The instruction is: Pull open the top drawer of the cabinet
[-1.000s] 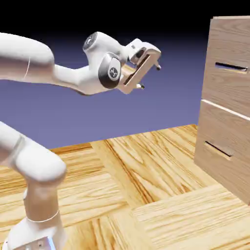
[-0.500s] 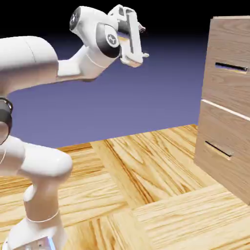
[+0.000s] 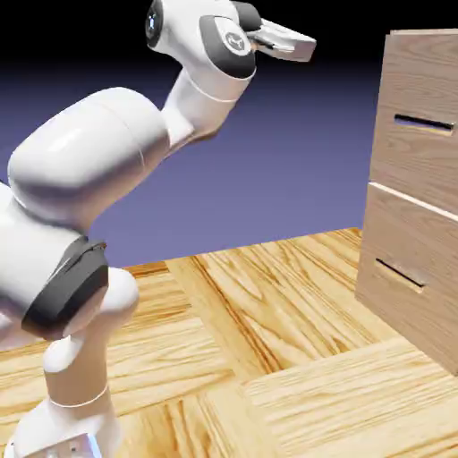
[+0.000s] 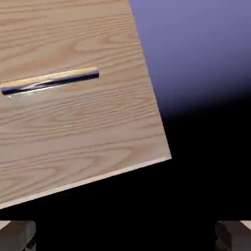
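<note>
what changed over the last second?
The arm swung up: the tool rose from mid-height to near the exterior view's top and turned toward the cabinet. It stayed open and holds nothing. The top drawer stayed shut, untouched; its handle shows in the hand view.

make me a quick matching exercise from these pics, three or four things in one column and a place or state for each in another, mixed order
Things:
1. gripper
2. top drawer
3. lower drawer
4. floor

States:
A. wood parquet under the arm
B. shut, below the seam
C. open, holding nothing, apart from the cabinet
D. shut, handle untouched

Pairs: 1-C, 2-D, 3-B, 4-A
</note>
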`<state>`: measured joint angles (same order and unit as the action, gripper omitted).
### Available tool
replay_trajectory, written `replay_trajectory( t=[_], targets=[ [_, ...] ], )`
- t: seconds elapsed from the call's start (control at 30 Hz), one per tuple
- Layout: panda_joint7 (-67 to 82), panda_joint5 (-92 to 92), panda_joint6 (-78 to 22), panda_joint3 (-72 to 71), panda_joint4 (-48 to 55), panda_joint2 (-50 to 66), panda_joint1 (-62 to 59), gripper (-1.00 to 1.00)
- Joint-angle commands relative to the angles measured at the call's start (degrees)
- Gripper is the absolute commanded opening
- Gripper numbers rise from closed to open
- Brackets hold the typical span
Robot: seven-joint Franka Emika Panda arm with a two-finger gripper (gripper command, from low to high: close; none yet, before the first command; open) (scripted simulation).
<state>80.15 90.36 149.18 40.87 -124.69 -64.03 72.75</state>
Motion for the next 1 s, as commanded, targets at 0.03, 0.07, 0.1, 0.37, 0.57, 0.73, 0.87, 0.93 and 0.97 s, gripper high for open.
replay_trajectory(
  t=[0.03,0.07,0.1,0.37,0.57,0.73,0.87,0.93,0.97],
  targets=[
    [5.0,3.7,-1.0,1.7,1.5,-1.3,2.9,0.0],
    [7.5,5.5,-1.5,2.5,2.2,-1.9,4.4,0.0],
    [10.0,7.3,-2.0,3.3,3.0,-2.6,5.9,0.0],
    [29.9,22.0,-6.1,10.0,8.9,-7.7,17.6,0.0],
    [44.9,33.1,-9.1,15.0,13.3,-11.5,26.4,0.0],
    [57.3,42.2,-11.6,19.1,17.0,-14.7,33.7,0.0],
    [67.3,49.6,-13.6,22.4,19.9,-17.2,39.5,0.0],
    [72.3,53.3,-14.6,24.1,21.4,-18.5,42.5,0.0],
    [74.8,55.1,-15.1,24.9,22.1,-19.1,43.9,0.0]
  ],
)
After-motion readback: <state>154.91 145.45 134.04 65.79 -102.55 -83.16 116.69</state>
